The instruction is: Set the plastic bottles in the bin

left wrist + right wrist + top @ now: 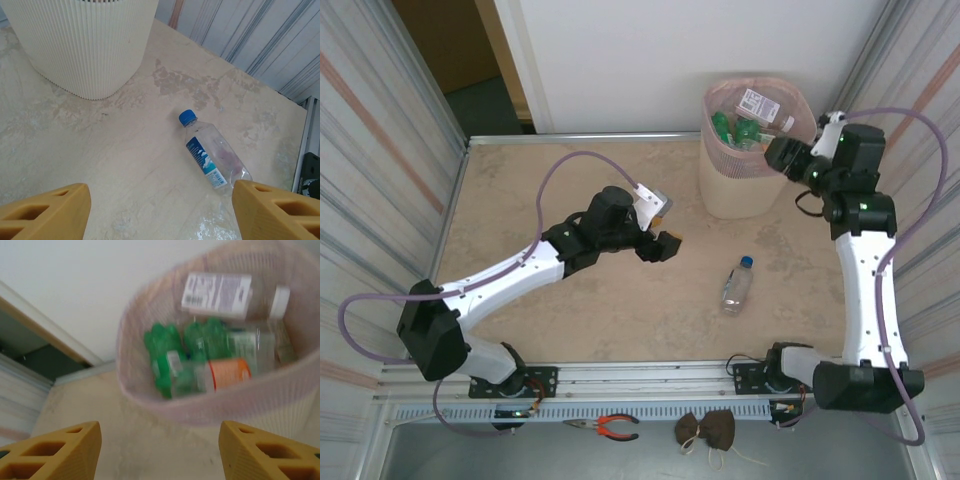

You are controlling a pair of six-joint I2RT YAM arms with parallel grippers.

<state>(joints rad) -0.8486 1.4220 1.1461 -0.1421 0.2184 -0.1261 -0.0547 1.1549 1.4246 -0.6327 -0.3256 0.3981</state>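
One clear plastic bottle [737,285] with a blue cap and blue label lies on its side on the table [570,320], right of centre. My left gripper [663,226] hovers open and empty to the left of it; in the left wrist view the bottle [215,152] lies ahead of the left gripper [160,215], its base close to the right finger. The cream bin [740,190] with a pink liner stands at the back right and holds several bottles [740,128]. My right gripper [786,152] hangs open and empty at the bin's right rim, looking at the bin [165,405] and its green bottles [162,357].
Corrugated walls close in both sides of the table. A metal rail [650,378] runs along the near edge, with red-handled pliers [605,427] and a dark cloth bundle [708,430] below it. A doorway opens at the back left.
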